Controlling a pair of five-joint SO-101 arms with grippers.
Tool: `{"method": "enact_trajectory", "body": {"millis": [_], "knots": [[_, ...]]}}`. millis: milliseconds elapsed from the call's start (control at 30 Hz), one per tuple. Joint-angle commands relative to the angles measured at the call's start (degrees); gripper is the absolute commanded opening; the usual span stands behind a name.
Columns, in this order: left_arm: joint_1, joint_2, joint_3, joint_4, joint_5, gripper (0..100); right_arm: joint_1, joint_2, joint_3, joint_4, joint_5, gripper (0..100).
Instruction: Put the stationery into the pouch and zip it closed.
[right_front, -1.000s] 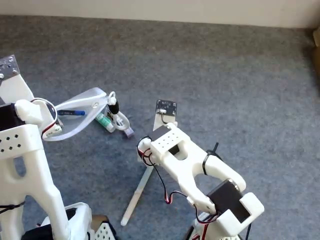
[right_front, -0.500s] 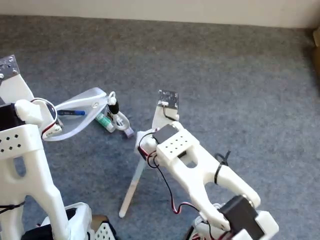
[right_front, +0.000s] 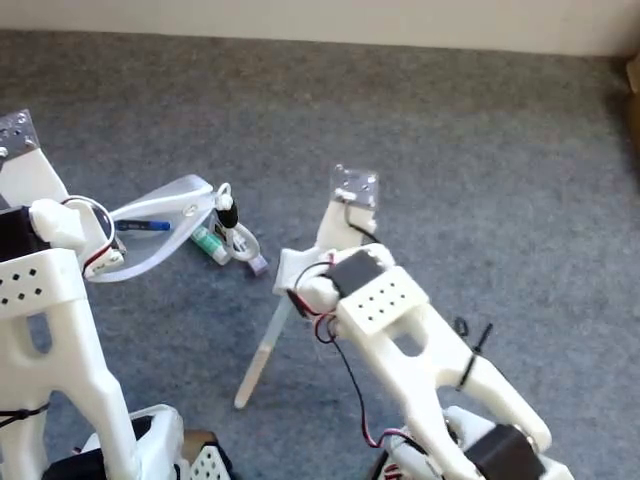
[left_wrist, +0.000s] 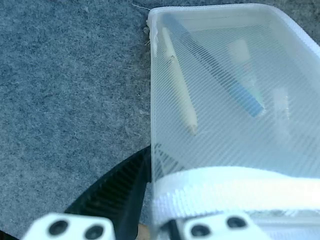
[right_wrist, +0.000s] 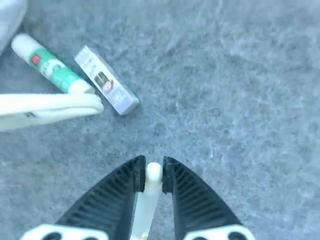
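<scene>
- Left gripper (left_wrist: 152, 167): cut off at the frame edge in the left wrist view. One dark jaw sits under the pouch (left_wrist: 225, 75) and the other side is behind a white ribbed band. It's clamped on the pouch's near end, but I can't see the tips.
- The pouch is see-through. Inside, blurred by the ribbed plastic, are a pencil (left_wrist: 180, 85) and a blue pen (left_wrist: 235, 85), plus 1–2 pale shapes I can't ID.
- High view: the pouch (right_front: 170, 215) sticks out beyond my left gripper and its mouth looks spread open. I can't tell how far the zip runs.
- At the pouch's far end there's a small black-capped thing (right_front: 228, 212); no idea what it is.
- Right gripper (right_wrist: 153, 162): closed on a white stick (right_wrist: 147, 205). The stick's end just pokes past my tips and the rest runs back under my wrist.
- High view: the stick (right_front: 258, 360) slants back toward my base. I can't tell if its far end touches the carpet (right_front: 450, 150).
- Ahead of my right tips, well apart from them, a glue stick (right_wrist: 47, 67) and a small box (right_wrist: 106, 80) lie just beside each other on the carpet.
- A white curved strip (right_wrist: 50, 107) lies by the glue stick, on the side nearer my tips.
- Pose: the right arm is stretched fwd and low with the wrist tipped down, fingers aimed mostly down at bare carpet. The left arm stands tall, gripper out at the pouch.
</scene>
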Motion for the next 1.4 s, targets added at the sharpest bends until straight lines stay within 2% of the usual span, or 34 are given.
{"method": "enact_trajectory", "body": {"millis": [0,100,1100,1367], "knots": [[-1.10,0.75,2.15,-0.62,0.18,1,2.68,-6.81,-0.22,0.40,3.69,0.8],[-1.10,0.75,2.15,-0.62,0.26,1,3.65,-9.01,-0.22,0.48,6.51,0.8],[-1.10,0.75,2.15,-0.70,0.44,1,3.47,-32.40,3.03,3.65,6.77,0.8],[-1.10,0.75,2.15,-0.70,0.44,1,-2.15,-35.82,3.03,3.65,6.77,0.8]]}}
